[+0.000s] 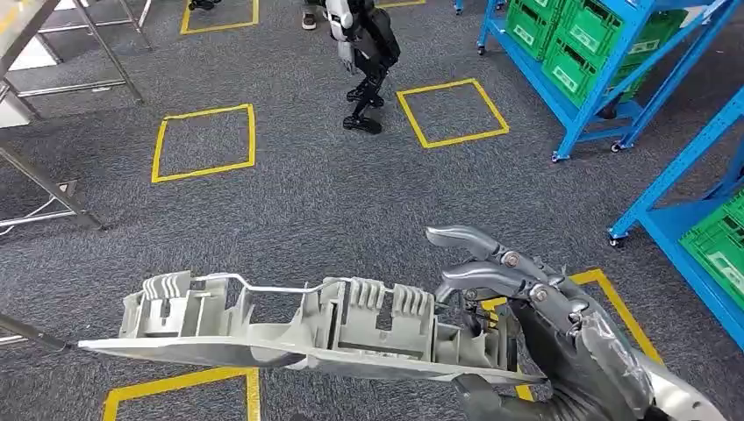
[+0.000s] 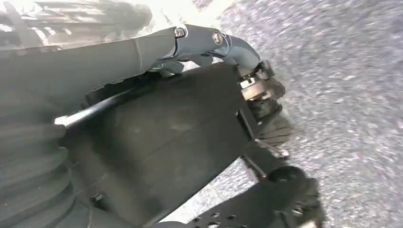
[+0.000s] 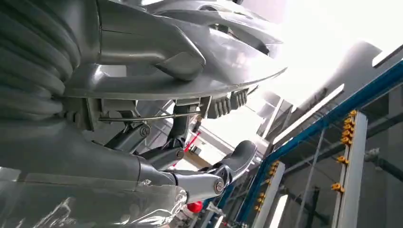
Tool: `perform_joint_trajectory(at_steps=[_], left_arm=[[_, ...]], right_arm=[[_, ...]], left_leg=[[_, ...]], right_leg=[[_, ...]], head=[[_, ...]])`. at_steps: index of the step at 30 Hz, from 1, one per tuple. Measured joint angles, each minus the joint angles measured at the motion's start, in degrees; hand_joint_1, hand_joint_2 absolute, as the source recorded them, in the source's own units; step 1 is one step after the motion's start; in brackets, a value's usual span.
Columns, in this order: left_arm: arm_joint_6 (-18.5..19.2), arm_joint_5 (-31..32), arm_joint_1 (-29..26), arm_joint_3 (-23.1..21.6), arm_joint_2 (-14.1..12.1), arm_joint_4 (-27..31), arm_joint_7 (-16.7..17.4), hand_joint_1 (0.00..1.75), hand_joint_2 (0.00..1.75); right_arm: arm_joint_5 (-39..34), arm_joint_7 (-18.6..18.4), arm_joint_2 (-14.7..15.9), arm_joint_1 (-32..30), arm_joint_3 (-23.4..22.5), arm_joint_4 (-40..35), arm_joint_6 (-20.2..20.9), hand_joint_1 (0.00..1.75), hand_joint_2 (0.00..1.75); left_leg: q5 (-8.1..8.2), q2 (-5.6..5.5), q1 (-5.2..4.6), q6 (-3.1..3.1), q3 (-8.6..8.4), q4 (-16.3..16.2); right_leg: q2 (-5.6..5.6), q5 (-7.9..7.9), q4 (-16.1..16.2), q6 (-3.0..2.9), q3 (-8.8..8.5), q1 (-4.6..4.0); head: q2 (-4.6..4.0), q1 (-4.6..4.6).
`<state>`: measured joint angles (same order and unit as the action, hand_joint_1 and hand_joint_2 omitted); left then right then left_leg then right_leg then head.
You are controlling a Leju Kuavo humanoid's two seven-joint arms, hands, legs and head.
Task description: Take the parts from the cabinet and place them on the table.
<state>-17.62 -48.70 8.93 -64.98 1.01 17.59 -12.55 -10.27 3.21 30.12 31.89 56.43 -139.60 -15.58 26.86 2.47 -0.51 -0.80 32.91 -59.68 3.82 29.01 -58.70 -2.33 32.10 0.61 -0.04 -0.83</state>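
A long grey plastic part (image 1: 289, 329) with ribbed clips and a thin wire along its top lies level across the lower head view. My right hand (image 1: 535, 316) grips its right end, two fingers reaching out above it and thumb underneath. The right wrist view shows the part (image 3: 199, 71) from below, with the hand's thumb on one face and the fingers (image 3: 199, 183) stretched out on the other side. My left hand (image 2: 142, 52) hangs beside my dark body above the carpet, a finger stretched out and nothing in it.
Grey carpet with yellow taped squares (image 1: 203, 140) stretches ahead. Blue racks with green crates (image 1: 597, 35) stand at the far right, and another rack (image 1: 702, 228) is closer on the right. Metal table legs (image 1: 44, 175) stand at the left. Another robot (image 1: 364, 53) stands ahead.
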Motion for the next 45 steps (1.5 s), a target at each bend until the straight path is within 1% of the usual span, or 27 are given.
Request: perform_joint_trajectory(at_steps=[2, 5, 7, 8, 10, 11, 12, 14, 15, 16, 20, 21, 23, 25, 26, 28, 30, 31, 32, 35, 36, 37, 38, 40, 41, 43, 45], left_arm=[[0.00, 0.02, -0.04, -0.02, -0.11, -0.02, 0.18, 0.00, 1.75], [-0.02, 0.07, -0.14, -0.02, -0.26, -0.02, 0.18, 0.00, 1.75], [-0.04, 0.05, 0.00, -0.02, -0.22, -0.02, 0.24, 0.00, 1.75], [-0.07, 0.04, 0.01, -0.02, -0.22, -0.02, 0.28, 0.00, 1.75], [-0.07, 0.09, -0.01, -0.02, -0.22, -0.02, 0.31, 0.00, 1.75], [-0.07, 0.11, 0.01, -0.02, -0.22, -0.02, 0.33, 0.00, 1.75], [-0.07, 0.13, 0.04, -0.04, -0.22, -0.02, 0.33, 0.00, 1.75], [-0.07, 0.13, 0.17, -0.04, -0.17, 0.00, 0.35, 0.00, 1.75], [-0.09, 0.13, 0.22, -0.04, -0.17, 0.02, 0.35, 0.00, 1.75], [-0.13, 0.13, 0.30, -0.04, -0.17, 0.04, 0.37, 0.00, 1.75], [-0.39, 0.17, 0.47, -0.13, -0.22, 0.04, 0.37, 0.00, 1.75], [-0.42, 0.15, 0.47, -0.17, -0.26, 0.07, 0.37, 0.00, 1.75], [-0.70, 0.13, 0.47, -0.37, -0.28, 0.09, 0.50, 0.00, 1.75], [-0.74, 0.15, 0.93, -0.42, -0.31, 0.09, 0.44, 0.00, 1.75], [-0.74, 0.15, 1.06, -0.44, -0.31, 0.11, 0.42, 0.00, 1.75], [-0.72, 0.11, 1.00, -0.50, -0.33, 0.15, 0.44, 0.00, 1.75], [-0.72, 0.04, 0.66, -0.70, -0.35, 0.15, 0.70, 0.00, 1.75], [-0.70, 0.00, 0.40, -0.85, -0.37, 0.15, 0.83, 0.00, 1.75], [-0.70, 0.00, 0.35, -0.94, -0.35, 0.17, 0.81, 0.00, 1.75], [-0.70, -0.02, 0.10, -1.05, -0.39, 0.17, 0.74, 0.00, 1.75], [-0.70, -0.13, 0.12, -1.07, -0.39, 0.18, 0.66, 0.00, 1.75], [-0.70, -0.37, 0.14, -1.09, -0.37, 0.20, 0.57, 0.00, 1.75], [-0.77, -0.61, 0.15, -1.11, -0.37, 0.20, 0.52, 0.00, 1.75], [-0.72, -0.74, 0.20, -1.18, -0.35, 0.22, 0.44, 0.00, 1.75], [-0.72, -0.79, 0.21, -1.20, -0.35, 0.22, 0.33, 0.00, 1.75], [-0.72, -0.81, 0.25, -1.20, -0.35, 0.24, 0.24, 0.00, 1.75], [-0.72, -0.83, 0.34, -1.20, -0.33, 0.28, 0.20, 0.00, 1.75]], right_arm=[[-0.04, 0.02, 0.02, -0.01, -0.07, 0.00, 0.02, 1.75, 1.75], [-0.09, 0.02, 0.02, 0.02, -0.15, 0.00, 0.09, 1.75, 1.75], [-0.09, 0.11, 0.11, 0.09, -0.28, 0.00, 0.09, 1.75, 1.75], [-0.09, 0.17, 0.13, 0.03, -0.31, 0.02, 0.09, 1.75, 1.75], [-0.11, 0.17, 0.17, -0.12, -0.31, 0.02, 0.09, 1.75, 1.75], [-0.11, 0.15, 0.22, -0.19, -0.28, 0.02, 0.09, 1.75, 1.75], [-0.11, 0.15, 0.22, -0.21, -0.28, 0.02, 0.09, 1.75, 1.75], [-0.09, 0.15, 0.22, -0.15, -0.28, 0.02, 0.09, 1.75, 1.75], [-0.07, 0.13, 0.22, -0.11, -0.28, 0.02, 0.09, 1.75, 1.75], [-0.07, 0.09, 0.22, -0.10, -0.26, 0.02, 0.09, 1.75, 1.75], [-0.02, -0.11, 0.24, -0.01, -0.33, 0.02, 0.13, 1.75, 1.75], [-0.02, -0.13, 0.22, 0.04, -0.35, 0.02, 0.13, 1.75, 1.75], [-0.02, -0.13, 0.24, 0.04, -0.48, 0.02, 0.13, 1.75, 1.75], [-0.02, -0.17, 0.24, 0.00, -0.44, 0.02, 0.20, 1.75, 1.75], [-0.02, -0.20, 0.24, 0.00, -0.44, 0.02, 0.20, 1.75, 1.75], [-0.02, -0.20, 0.22, 0.02, -0.44, 0.02, 0.20, 1.75, 1.75], [-0.02, -0.20, 0.22, 0.02, -0.44, 0.02, 0.24, 1.75, 1.75], [-0.02, -0.20, 0.24, 0.03, -0.44, 0.02, 0.24, 1.75, 1.75], [-0.04, -0.20, 0.24, 0.07, -0.46, 0.02, 0.24, 1.75, 1.75], [-0.09, -0.22, 0.24, 0.05, -0.44, 0.02, 0.26, 1.75, 1.75], [-0.09, -0.22, 0.24, 0.04, -0.50, 0.02, 0.24, 1.75, 1.75], [-0.09, -0.24, 0.28, 0.12, -0.52, 0.02, 0.26, 1.75, 1.75], [-0.09, -0.22, 0.31, 0.15, -0.55, 0.02, 0.26, 1.75, 1.75], [-0.15, -0.24, 0.37, -0.03, -0.50, 0.02, 0.26, 1.75, 1.75], [-0.15, -0.24, 0.37, -0.05, -0.48, 0.04, 0.26, 1.75, 1.75], [-0.17, -0.24, 0.44, -0.05, -0.48, 0.07, 0.26, 1.75, 1.75], [-0.17, -0.24, 0.44, 0.00, -0.48, 0.07, 0.26, 1.75, 1.75]], left_leg=[[0.92, 0.33, -0.52, 0.76, -0.85, 1.40], [0.49, -1.30, -0.44, 1.70, -0.94, 2.60], [0.04, -2.14, -0.01, 2.10, -1.26, 3.16], [0.05, -2.54, -0.01, 2.24, -1.26, 3.16], [0.12, -3.53, -0.13, 2.35, -1.25, 3.09], [0.13, -4.06, -0.14, 2.36, -1.32, 3.07], [0.20, -4.63, -0.13, 2.34, -1.43, 3.03], [0.51, -6.00, -0.05, 1.98, -1.78, 2.76], [0.82, -6.53, -0.03, 1.74, -1.78, 2.46], [1.03, -6.83, -0.30, 1.43, -1.41, 2.11], [1.03, -8.61, 0.18, 0.23, -0.87, 2.06], [1.51, -7.45, 0.15, -0.06, -0.94, 1.44], [5.09, -4.06, 0.28, -0.73, 2.04, -4.66], [8.60, -3.27, 0.55, -1.07, 6.32, -13.71], [8.85, -3.15, 0.64, -1.12, 7.36, -15.76], [5.67, -3.02, 0.78, -1.06, 5.77, -12.24], [0.31, -1.69, 0.73, -0.63, 0.72, -2.06], [0.88, 0.39, 0.35, -0.41, -0.57, 0.34], [0.85, 0.46, -0.10, 0.03, -0.74, 1.73], [0.81, -1.05, -0.41, 1.16, -0.67, 1.83], [0.38, -1.61, 0.03, 1.69, -1.12, 2.47], [0.29, -2.01, 0.04, 1.82, -1.21, 2.65], [0.31, -2.30, 0.13, 2.01, -1.20, 2.65], [0.33, -3.23, 0.06, 2.29, -1.18, 2.63], [0.34, -3.80, -0.04, 2.31, -1.20, 2.58], [0.42, -4.98, -0.08, 2.33, -1.41, 2.53], [0.69, -6.28, -0.05, 2.05, -1.71, 2.35]], right_leg=[[0.74, 0.06, -0.11, 0.61, 0.31, -0.33], [2.33, 0.13, 0.24, 1.53, 0.06, -0.33], [-2.45, 2.28, -3.04, 1.84, 1.69, 0.07], [-3.32, 4.33, -7.32, 1.92, 3.88, 0.10], [-3.54, 7.11, -15.86, 2.18, 8.60, 0.08], [-3.54, 6.62, -17.28, 2.21, 9.67, 0.10], [-3.54, 4.84, -16.01, 2.24, 9.44, 0.12], [-4.20, -1.25, -6.76, 2.21, 5.68, 0.38], [-5.85, -3.35, -1.79, 2.23, 3.63, 0.65], [-7.68, -2.12, -1.05, 2.28, 2.96, 0.80], [-5.89, -2.24, -0.41, 1.17, 2.86, 0.55], [-5.21, -2.36, -0.11, 0.78, 2.56, 0.71], [-4.11, -2.00, -0.01, 0.18, 2.04, 0.53], [-2.72, -1.76, -0.04, 0.00, 1.90, 0.35], [-2.07, -1.67, -0.04, 0.02, 1.85, 0.28], [-0.99, -1.43, -0.08, 0.13, 1.62, 0.20], [-0.04, -1.07, -0.09, 0.51, 0.96, 0.19], [0.30, -0.97, 0.06, 0.77, 0.75, 0.19], [0.72, -0.83, -0.20, 1.09, 0.88, -0.22], [2.31, -0.91, 0.03, 2.06, 0.82, 0.11], [2.37, -0.45, -0.08, 2.43, 0.87, 0.25], [-0.42, 0.36, -1.19, 2.68, 1.17, 0.49], [-2.22, 2.17, -4.22, 2.66, 2.68, 0.51], [-3.42, 6.16, -13.77, 2.75, 7.64, 0.49], [-3.46, 6.71, -17.18, 2.75, 9.59, 0.46], [-3.51, 3.83, -15.58, 2.57, 9.46, 0.44], [-4.59, -1.92, -6.20, 2.23, 5.49, 0.51]], head=[[0.00, -0.06], [0.00, -0.02], [0.00, 0.39], [0.00, 0.83], [0.00, 1.03], [0.00, 1.03], [0.00, 1.07], [0.00, 1.25], [0.00, 1.33], [0.00, 1.38], [0.00, 1.23], [0.00, 1.20], [0.00, 0.51], [0.00, 0.40], [0.00, 0.40], [0.00, 0.31], [0.00, 0.20], [0.00, 0.18], [0.00, 0.07], [0.00, 0.31], [0.00, 0.31], [0.00, 0.46], [0.00, 0.62], [0.00, 1.31], [0.00, 1.36], [0.00, 1.38], [0.00, 1.47]])
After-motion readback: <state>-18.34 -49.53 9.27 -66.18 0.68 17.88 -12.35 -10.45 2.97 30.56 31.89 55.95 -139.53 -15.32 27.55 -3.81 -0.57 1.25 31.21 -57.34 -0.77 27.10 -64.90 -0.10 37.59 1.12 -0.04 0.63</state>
